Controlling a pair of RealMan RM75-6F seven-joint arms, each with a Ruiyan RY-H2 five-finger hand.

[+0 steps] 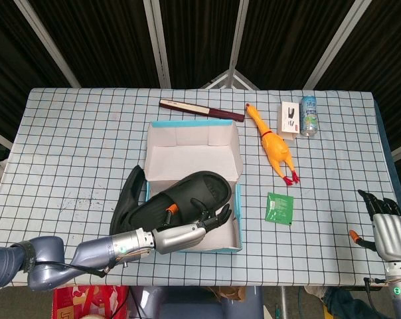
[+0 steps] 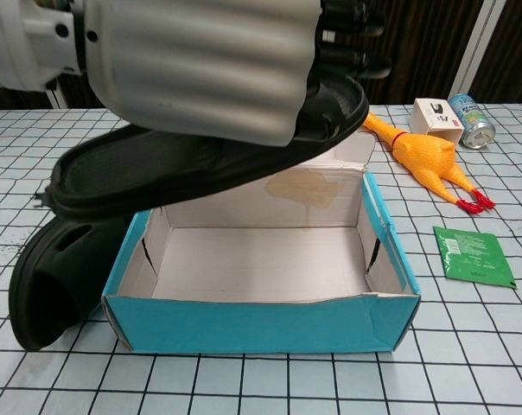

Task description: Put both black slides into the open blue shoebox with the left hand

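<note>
The left hand (image 1: 187, 232) is showing a ribbed silver back shell and black fingers, with a small orange patch by the thumb. Its wrist is carrying a silver cuff with a tiny green mark, joining a smooth blue-grey arm (image 1: 34, 259) ringed by a dark band. In the chest view the same silver shell (image 2: 200, 60) is filling the top. The right hand (image 1: 390, 229) is wearing the same ribbed silver shell, black fingers and an orange tip.
</note>
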